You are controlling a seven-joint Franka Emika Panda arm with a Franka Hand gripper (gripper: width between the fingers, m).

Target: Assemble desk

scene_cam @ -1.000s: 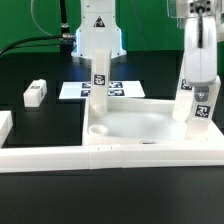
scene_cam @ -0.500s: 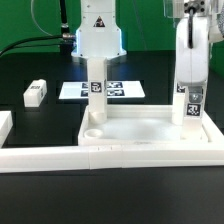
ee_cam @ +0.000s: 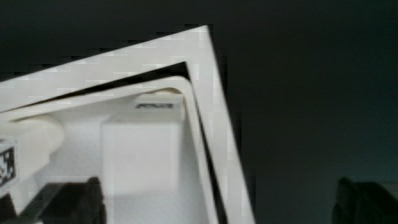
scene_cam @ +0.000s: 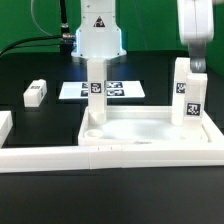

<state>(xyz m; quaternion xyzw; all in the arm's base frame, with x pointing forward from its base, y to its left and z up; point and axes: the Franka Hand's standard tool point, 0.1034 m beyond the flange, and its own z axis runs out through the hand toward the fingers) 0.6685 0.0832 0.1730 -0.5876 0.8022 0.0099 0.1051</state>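
The gripper [scene_cam: 196, 66] is pictured at the upper right of the exterior view, poised just above an upright leg block [scene_cam: 187, 97]. Its jaws are spread open and nothing is held between them. In the wrist view the dark fingertips [ee_cam: 366, 196] are shown wide apart, with a clear gap beside the white block below them.

The tabletop [scene_cam: 150, 128], a white rimmed tray, is seen at the centre right of the exterior view, lying flat on the black table [scene_cam: 50, 125]. The leg block under the gripper is stood in the tray's near corner on the exterior view's right. A second leg block [scene_cam: 95, 88] is stood upright in the far corner on the exterior view's left. A third leg block [scene_cam: 36, 93] is seen lying on the table at the middle left of the frame, well apart from the tray.

The marker board [scene_cam: 125, 90] is shown flat behind the tray, partly hidden by the second leg block. A long white rail [scene_cam: 60, 157] is laid across the lower part of the frame, against the tray's near edge. The robot's white base [scene_cam: 98, 35] is visible at the top centre.
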